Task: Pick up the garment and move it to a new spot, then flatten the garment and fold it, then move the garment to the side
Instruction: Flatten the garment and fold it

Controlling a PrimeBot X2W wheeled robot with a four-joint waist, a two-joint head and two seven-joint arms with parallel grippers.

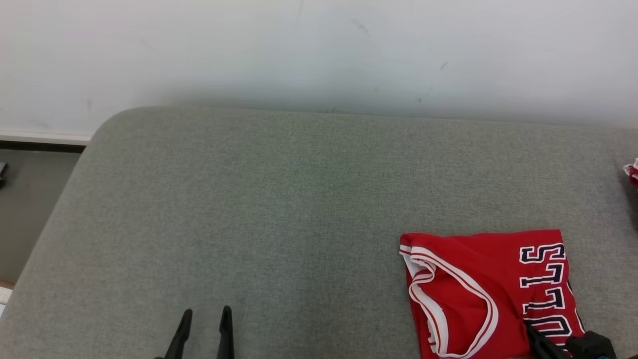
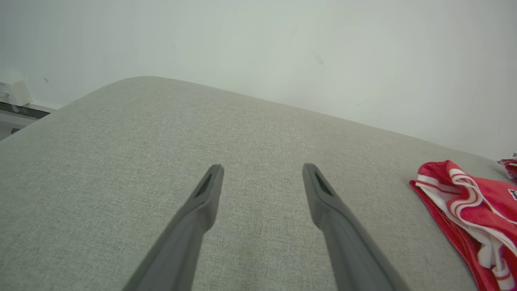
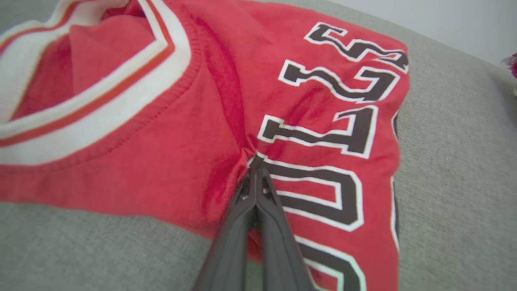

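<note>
A folded red jersey [image 1: 478, 284] with white trim and dark block letters lies on the grey cushion at the lower right of the head view. My right gripper [image 3: 254, 171] is shut on a pinch of its red cloth beside the lettering [image 3: 323, 133], and the fabric puckers at the fingertips. In the head view that gripper [image 1: 531, 329] sits at the jersey's near edge. My left gripper [image 1: 205, 313] stands open over bare cushion far to the left, nothing between its fingers [image 2: 206, 194]. The jersey's trimmed edge [image 2: 464, 202] lies well right of it.
The grey upholstered surface [image 1: 279, 199] runs back to a white wall [image 1: 319, 50]. Its left edge rounds off above a darker floor [image 1: 25, 214]. A scrap of another red and white item [image 1: 632, 172] peeks in at the right edge.
</note>
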